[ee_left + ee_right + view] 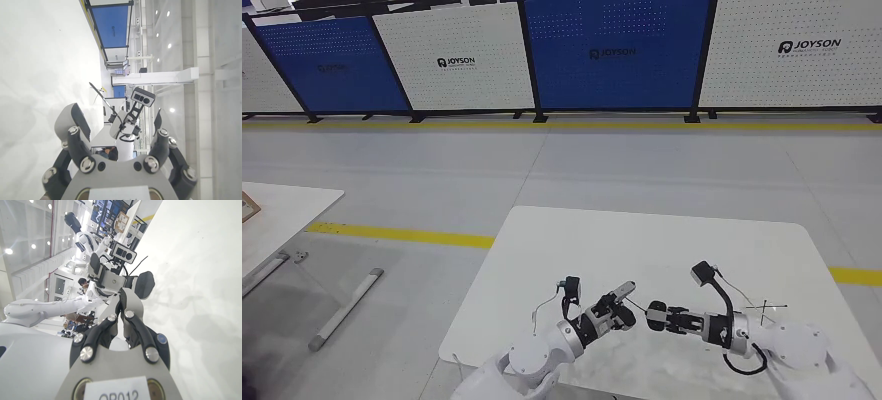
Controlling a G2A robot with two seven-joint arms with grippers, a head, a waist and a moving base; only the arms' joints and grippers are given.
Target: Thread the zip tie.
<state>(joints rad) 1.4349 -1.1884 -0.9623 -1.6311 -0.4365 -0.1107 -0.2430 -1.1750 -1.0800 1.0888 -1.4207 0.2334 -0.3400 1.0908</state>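
Slender, tapering black zip tie (pixel 140 263)

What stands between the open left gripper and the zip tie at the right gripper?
Nothing visible does. The zip tie sticks out from the shut right gripper, and the left gripper faces it with jaws open above the white table; only air lies between them.

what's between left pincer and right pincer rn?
A black zip tie, running from the shut right pincer toward the open left pincer. Clearest in the left wrist view; a thin line in the top view.
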